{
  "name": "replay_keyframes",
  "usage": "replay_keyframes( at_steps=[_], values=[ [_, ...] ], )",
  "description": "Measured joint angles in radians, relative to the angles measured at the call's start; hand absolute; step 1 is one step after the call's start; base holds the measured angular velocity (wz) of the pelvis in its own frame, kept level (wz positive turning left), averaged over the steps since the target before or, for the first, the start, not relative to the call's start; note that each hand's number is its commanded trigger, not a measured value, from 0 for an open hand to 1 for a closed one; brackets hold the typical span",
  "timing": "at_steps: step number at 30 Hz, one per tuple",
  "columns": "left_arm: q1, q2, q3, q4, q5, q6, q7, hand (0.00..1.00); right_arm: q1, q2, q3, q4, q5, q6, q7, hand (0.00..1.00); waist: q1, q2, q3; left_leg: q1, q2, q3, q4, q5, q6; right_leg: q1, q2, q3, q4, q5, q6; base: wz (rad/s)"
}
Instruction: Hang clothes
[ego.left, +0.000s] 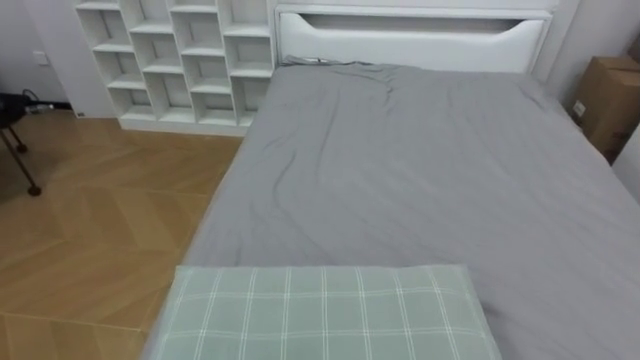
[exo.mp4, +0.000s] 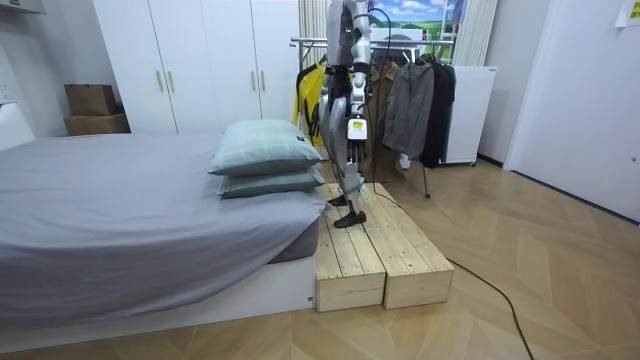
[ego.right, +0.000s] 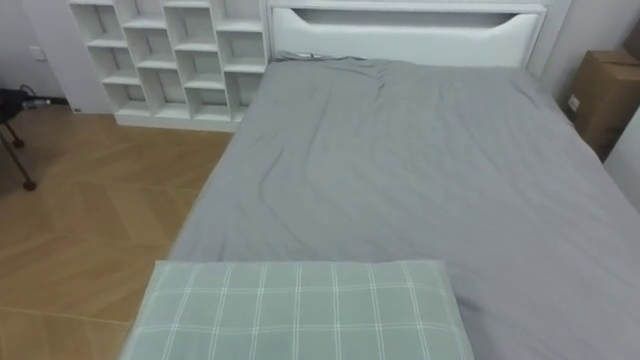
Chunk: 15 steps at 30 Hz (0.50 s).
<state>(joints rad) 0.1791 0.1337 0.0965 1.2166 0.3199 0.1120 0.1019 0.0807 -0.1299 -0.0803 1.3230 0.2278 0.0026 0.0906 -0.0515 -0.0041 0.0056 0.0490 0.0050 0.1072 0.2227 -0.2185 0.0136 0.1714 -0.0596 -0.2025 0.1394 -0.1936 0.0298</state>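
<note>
Matt grey cloth bedsheet (ego.left: 420, 180), checked cloth pillow (ego.left: 320, 312), wooden floor (ego.left: 90, 235).

Grey bedsheet (ego.left: 420, 170), pale green checked pillow (ego.left: 320, 310), white shelf unit (ego.left: 170, 60), seemingly yellow garment (exo.mp4: 308, 85).

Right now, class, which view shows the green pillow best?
The room view: the pillow shows whole, stacked on a second pillow at the bed's end. Both eye views look down on its checked top, cut by the lower edge.

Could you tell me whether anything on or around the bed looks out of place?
The green checked pillow lies at the end of the bed opposite the white headboard, unusual for a made bed. The grey sheet is lightly creased; nothing looks spilled or damaged.
</note>
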Motion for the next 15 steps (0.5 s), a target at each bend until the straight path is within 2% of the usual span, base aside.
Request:
replay_keyframes(
  at_steps=[7,11,15],
  values=[
    [0.015,-0.004,-0.009,0.000,0.001,0.005,0.000,0.00,-0.002,-0.002,0.001,-0.006,0.001,-0.001,0.012,0.00,-0.001,0.001,0.0007,-0.002,0.004,-0.002,0.015,-0.009,0.001,0.003,0.002,0.002,0.009,0.000,0.000,0.00],
    [0.012,-0.003,-0.042,0.000,0.002,0.013,-0.006,0.00,-0.004,-0.001,0.003,-0.006,0.001,-0.001,0.009,0.00,-0.002,-0.002,0.0023,-0.004,0.003,-0.004,0.018,-0.009,0.001,0.003,0.001,0.000,0.011,0.000,0.000,0.00],
    [0.008,-0.003,-0.043,-0.001,0.002,0.015,-0.021,0.00,-0.004,-0.001,0.003,-0.008,0.003,-0.001,0.008,0.00,-0.006,-0.007,0.0024,-0.006,0.003,-0.004,0.021,-0.008,0.001,0.003,0.001,-0.002,0.007,-0.001,0.000,0.00]
  ],
)
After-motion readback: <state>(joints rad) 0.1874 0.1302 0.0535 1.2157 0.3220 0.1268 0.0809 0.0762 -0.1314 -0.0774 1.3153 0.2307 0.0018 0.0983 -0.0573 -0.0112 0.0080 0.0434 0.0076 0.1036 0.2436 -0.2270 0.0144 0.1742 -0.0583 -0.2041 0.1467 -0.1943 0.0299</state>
